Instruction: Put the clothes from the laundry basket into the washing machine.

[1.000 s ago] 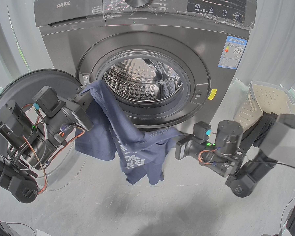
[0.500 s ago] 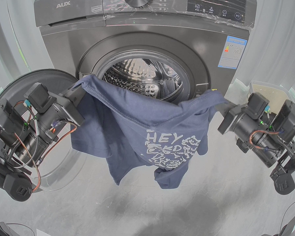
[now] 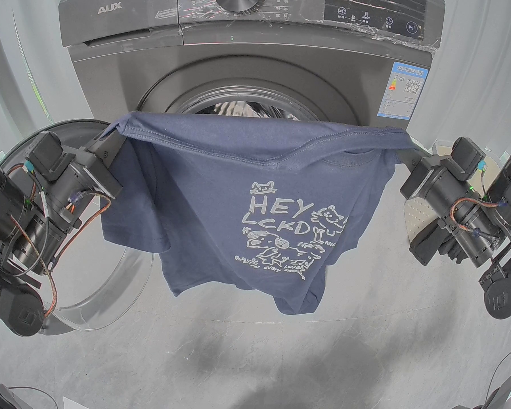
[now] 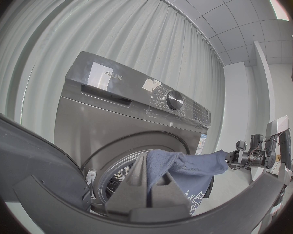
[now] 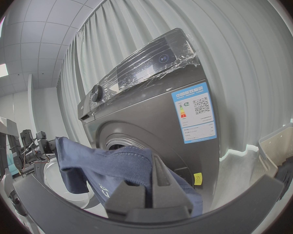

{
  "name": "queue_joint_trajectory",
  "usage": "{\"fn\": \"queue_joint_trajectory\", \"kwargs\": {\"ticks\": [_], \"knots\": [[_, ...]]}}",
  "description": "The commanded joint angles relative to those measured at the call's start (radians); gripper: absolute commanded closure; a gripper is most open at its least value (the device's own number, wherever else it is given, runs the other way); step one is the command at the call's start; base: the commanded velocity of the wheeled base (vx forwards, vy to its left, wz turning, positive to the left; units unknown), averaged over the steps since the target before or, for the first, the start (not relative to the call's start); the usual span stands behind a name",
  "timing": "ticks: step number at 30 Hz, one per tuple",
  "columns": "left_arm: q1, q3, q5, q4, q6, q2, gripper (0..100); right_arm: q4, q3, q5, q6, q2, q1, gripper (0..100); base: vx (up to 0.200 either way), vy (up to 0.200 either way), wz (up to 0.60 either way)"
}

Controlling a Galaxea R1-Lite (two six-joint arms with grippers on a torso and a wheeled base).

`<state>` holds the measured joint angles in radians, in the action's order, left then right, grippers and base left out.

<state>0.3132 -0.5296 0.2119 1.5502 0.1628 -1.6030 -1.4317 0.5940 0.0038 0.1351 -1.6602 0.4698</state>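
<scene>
the left gripper, in front of the open door, is clamped on one shoulder of a navy t-shirt. the shirt hangs spread across the washing machine opening. the right gripper pinches the other shoulder. at far right, the laundry basket seems to hold dark cloth.

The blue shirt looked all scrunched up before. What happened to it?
The right tool swung up and out to the robot's right, and the left tool rose a little. That stretched the shirt wide across the washing machine opening. Both tools kept their grip on it, and the door stayed open.
</scene>
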Motion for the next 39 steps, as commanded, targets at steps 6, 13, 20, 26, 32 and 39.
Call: {"fn": "queue_joint_trajectory", "kwargs": {"ticks": [6, 13, 20, 26, 32, 39], "knots": [[-0.023, 0.002, 0.003, 0.001, 0.000, -0.006, 100, -0.003, 0.015, 0.001, 0.001, 0.005, -0.011, 100, 0.000, 0.000, 0.00], [-0.028, 0.002, 0.003, -0.001, 0.000, -0.008, 100, -0.003, 0.021, 0.001, 0.000, 0.008, -0.007, 100, 0.000, 0.000, 0.00], [-0.028, 0.006, 0.003, -0.001, 0.000, -0.008, 100, -0.003, 0.021, -0.001, 0.001, 0.008, -0.003, 100, 0.000, 0.000, 0.00], [-0.020, 0.011, 0.003, -0.001, 0.000, -0.011, 100, -0.001, 0.020, -0.002, 0.000, 0.007, -0.002, 100, 0.000, 0.000, 0.00], [0.049, 0.040, 0.001, 0.001, -0.014, -0.057, 100, -0.001, 0.006, -0.005, 0.001, 0.002, 0.015, 100, 0.000, 0.000, 0.00], [0.130, 0.039, -0.011, 0.001, -0.035, -0.130, 100, -0.003, -0.094, -0.008, 0.004, -0.032, 0.102, 100, 0.000, 0.000, 0.00]]}}
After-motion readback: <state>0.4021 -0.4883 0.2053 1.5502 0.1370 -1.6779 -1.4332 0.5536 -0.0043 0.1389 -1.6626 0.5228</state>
